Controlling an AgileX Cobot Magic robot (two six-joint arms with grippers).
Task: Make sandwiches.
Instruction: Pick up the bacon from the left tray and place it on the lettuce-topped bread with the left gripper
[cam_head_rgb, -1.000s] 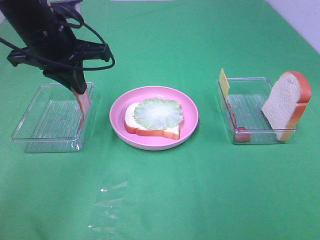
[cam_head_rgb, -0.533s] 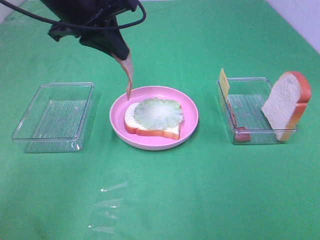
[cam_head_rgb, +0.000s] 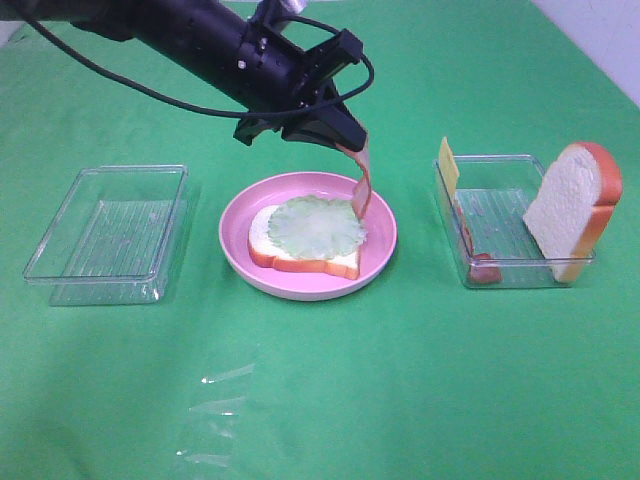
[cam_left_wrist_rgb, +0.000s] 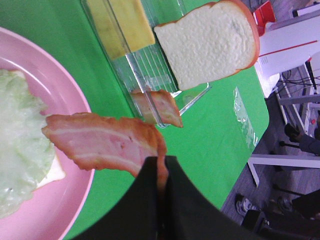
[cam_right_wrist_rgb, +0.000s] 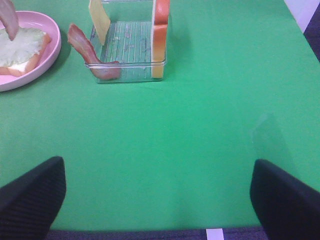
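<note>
- Sandwich (cam_head_rgb: 305, 248) so far: bread slice (cam_head_rgb: 262, 232) topped with lettuce (cam_head_rgb: 315, 225), on the pink plate (cam_head_rgb: 385, 240) mid-tabletop (cam_head_rgb: 400, 380).
- Step in hand looks like adding bacon; next, lower the strip flat onto the lettuce and release.
- Left end effector (cam_head_rgb: 348, 143) clamps a bacon strip (cam_head_rgb: 361, 188) dangling over the plate; right end effector (cam_right_wrist_rgb: 157, 167) gapes wide, empty.

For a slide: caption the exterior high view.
Left end effector dangles a bacon strip over the pink plate, where lettuce lies on a bread slice.
</note>
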